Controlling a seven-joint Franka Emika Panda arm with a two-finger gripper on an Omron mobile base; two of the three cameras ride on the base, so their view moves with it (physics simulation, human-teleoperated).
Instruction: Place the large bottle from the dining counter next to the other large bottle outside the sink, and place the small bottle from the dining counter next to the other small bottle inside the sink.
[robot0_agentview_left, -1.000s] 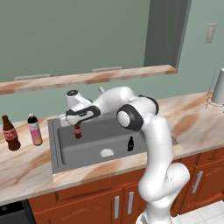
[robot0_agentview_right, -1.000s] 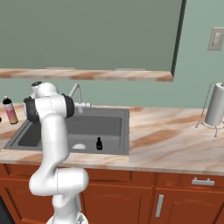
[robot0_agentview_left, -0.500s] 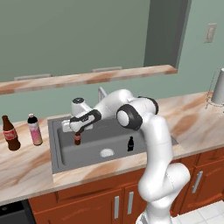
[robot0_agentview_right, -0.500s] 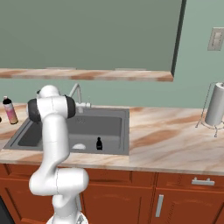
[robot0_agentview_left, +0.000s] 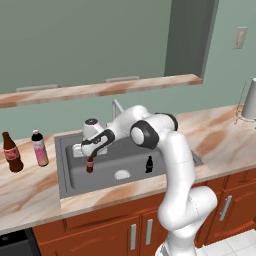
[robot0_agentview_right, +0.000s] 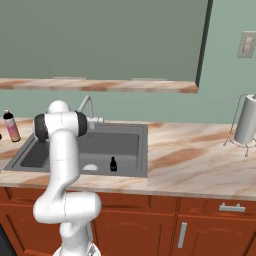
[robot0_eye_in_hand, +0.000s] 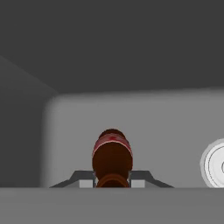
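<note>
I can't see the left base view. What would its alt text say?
A white robot arm's gripper holds a small bottle low inside a grey sink, left of a tiny black bottle. A cola bottle and pink bottle stand on the counter.

No text can be read anywhere. The red band on the small bottle (robot0_eye_in_hand: 112, 151) has pale marks but no readable words. The labels on the large bottle (robot0_agentview_left: 11, 152) and the pink bottle (robot0_agentview_left: 39, 148) are too small to read.

White rounded arm (robot0_agentview_left: 175, 165) segments, dark joints, small dark fingers (robot0_agentview_left: 91, 150).
</note>
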